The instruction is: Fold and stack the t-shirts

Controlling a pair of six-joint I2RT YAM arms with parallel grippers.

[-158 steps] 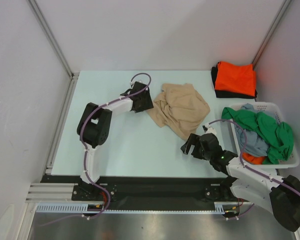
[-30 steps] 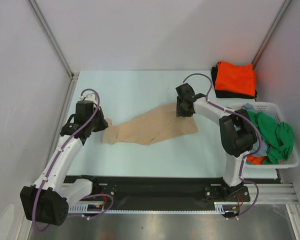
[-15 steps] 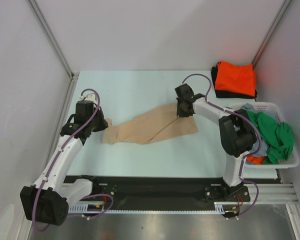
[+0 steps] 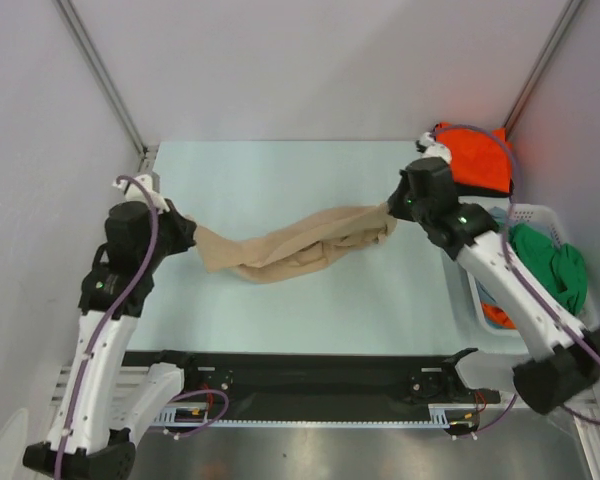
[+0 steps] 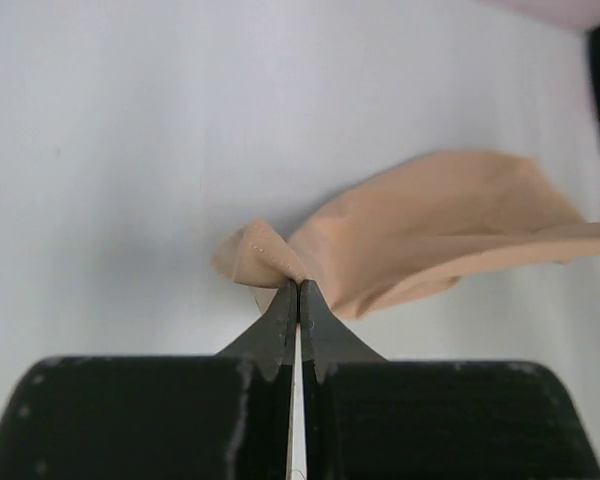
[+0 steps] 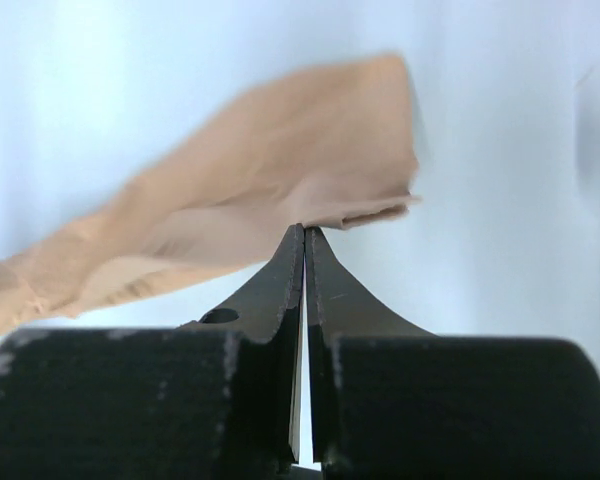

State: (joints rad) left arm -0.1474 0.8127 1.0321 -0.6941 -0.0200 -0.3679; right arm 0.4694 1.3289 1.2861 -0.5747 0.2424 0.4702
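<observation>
Above the pale-blue table [image 4: 280, 180], now holds tan t-shirt [image 4: 290, 248] lifted, stretched, no longer lying flat; pinched at each end by left gripper [image 4: 193, 237] and right gripper [image 4: 390, 212].

A robotics lab cell: bare white panel walls [image 4: 310, 60], aluminium frame posts [image 4: 100, 75], pale table [image 4: 280, 180].
</observation>
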